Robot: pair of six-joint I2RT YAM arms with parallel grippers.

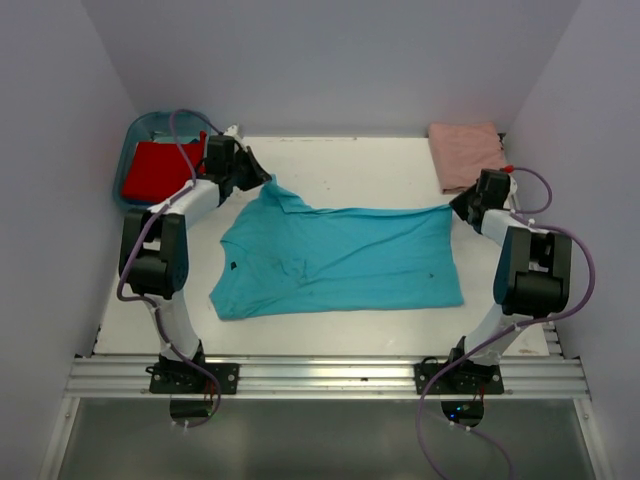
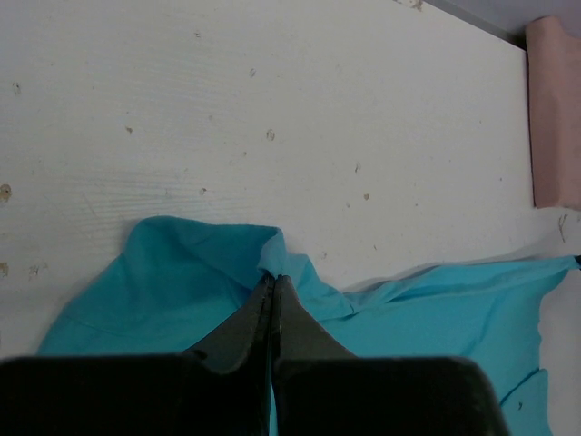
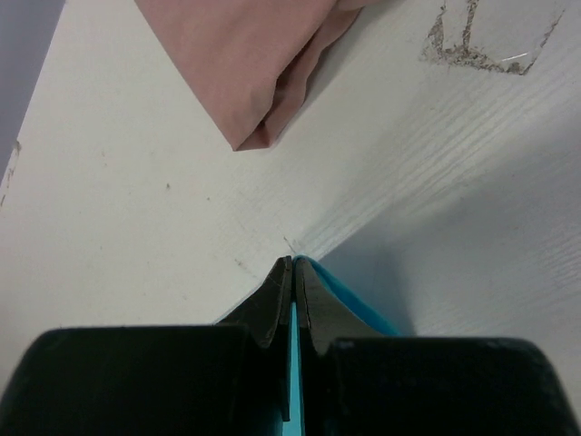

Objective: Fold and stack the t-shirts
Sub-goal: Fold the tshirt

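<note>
The turquoise t-shirt (image 1: 340, 260) lies spread across the middle of the white surface (image 1: 350, 165), its long side running left to right and its near half lying flat. The left gripper (image 1: 262, 180) is at the shirt's far left corner, its fingers pressed together on a bunched fold of the turquoise cloth; in the left wrist view the dark fingertips meet with the fabric rising to a small peak around them. The right gripper (image 1: 455, 207) is at the shirt's far right corner, its fingers likewise closed, and the right wrist view shows a thin strip of turquoise cloth pinched between them with a shadow on the surface beside it. The shirt's far edge runs between the two grippers, sagging slightly in the middle. Beyond the shirt's far right corner, apart from it, a pale salmon-pink t-shirt (image 1: 465, 155) lies folded at the back right of the surface. Beyond the shirt's far left corner, behind the left arm, a red t-shirt (image 1: 160, 170) sits inside a blue plastic tub (image 1: 135, 135), at the back left of the surface. The surface around the turquoise shirt shows small specks and scuff marks.
</note>
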